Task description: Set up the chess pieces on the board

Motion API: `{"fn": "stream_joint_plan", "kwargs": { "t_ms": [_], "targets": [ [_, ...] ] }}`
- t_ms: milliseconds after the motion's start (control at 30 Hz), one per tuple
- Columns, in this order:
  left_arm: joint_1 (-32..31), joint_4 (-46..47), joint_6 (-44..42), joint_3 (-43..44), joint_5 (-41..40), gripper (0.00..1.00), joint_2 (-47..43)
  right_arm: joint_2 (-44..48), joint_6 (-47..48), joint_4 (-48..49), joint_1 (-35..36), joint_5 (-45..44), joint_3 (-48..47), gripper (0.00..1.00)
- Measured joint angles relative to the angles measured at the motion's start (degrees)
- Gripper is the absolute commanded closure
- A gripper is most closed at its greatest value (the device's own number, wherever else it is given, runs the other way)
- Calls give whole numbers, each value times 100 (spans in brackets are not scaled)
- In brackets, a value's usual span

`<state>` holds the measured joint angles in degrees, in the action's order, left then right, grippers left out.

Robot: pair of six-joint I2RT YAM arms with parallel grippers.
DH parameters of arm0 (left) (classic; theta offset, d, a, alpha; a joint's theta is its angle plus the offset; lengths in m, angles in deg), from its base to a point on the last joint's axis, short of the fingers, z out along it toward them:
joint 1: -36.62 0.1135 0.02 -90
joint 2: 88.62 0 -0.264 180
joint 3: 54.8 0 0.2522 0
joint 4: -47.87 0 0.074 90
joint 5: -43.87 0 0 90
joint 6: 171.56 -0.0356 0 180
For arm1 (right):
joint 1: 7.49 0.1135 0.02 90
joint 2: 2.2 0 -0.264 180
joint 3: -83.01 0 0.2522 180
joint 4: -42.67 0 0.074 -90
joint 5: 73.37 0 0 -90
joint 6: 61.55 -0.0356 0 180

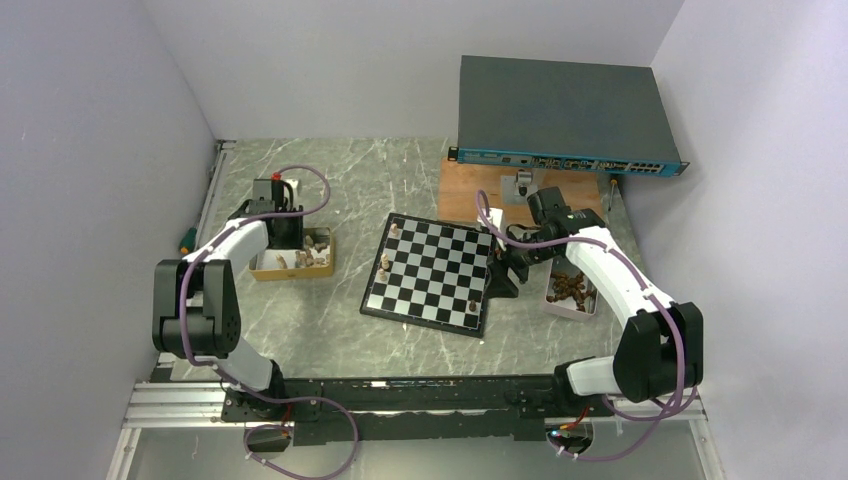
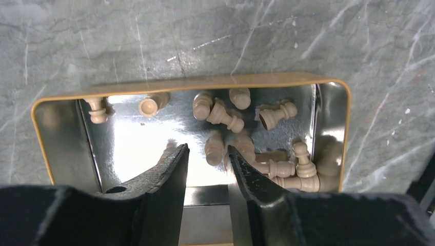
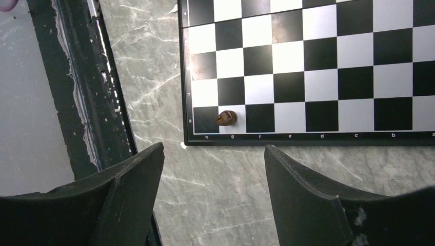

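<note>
The black-and-white board lies mid-table with a few chess pieces on it: light ones near its left edge and a dark one at its near right corner. My left gripper is open with a narrow gap, low over a yellow-rimmed metal tray of light tan pieces; one tan piece lies just beyond the fingertips. My right gripper is open and empty over the marble beside the board's edge. A dark brown piece stands on the g8 square.
A pink tray of dark pieces sits right of the board. A brown wooden plank and a dark network switch lie at the back right. A screwdriver lies at the left wall. A dark rail borders the table.
</note>
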<state>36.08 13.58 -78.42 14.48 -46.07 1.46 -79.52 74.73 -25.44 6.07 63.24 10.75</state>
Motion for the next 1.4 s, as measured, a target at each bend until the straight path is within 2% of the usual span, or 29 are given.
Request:
{"fn": "stream_joint_plan", "kwargs": {
  "t_ms": [500,1200,1400],
  "targets": [
    [9,404,-260,96,-63,68,505,-44,-2,-13,-50,0,-72,26],
    [103,682,-358,238,-76,72,758,-251,-2,-96,-116,2,-234,27],
    [192,702,-356,251,-76,79,822,-251,-2,-101,-116,2,-234,27]
  ]
}}
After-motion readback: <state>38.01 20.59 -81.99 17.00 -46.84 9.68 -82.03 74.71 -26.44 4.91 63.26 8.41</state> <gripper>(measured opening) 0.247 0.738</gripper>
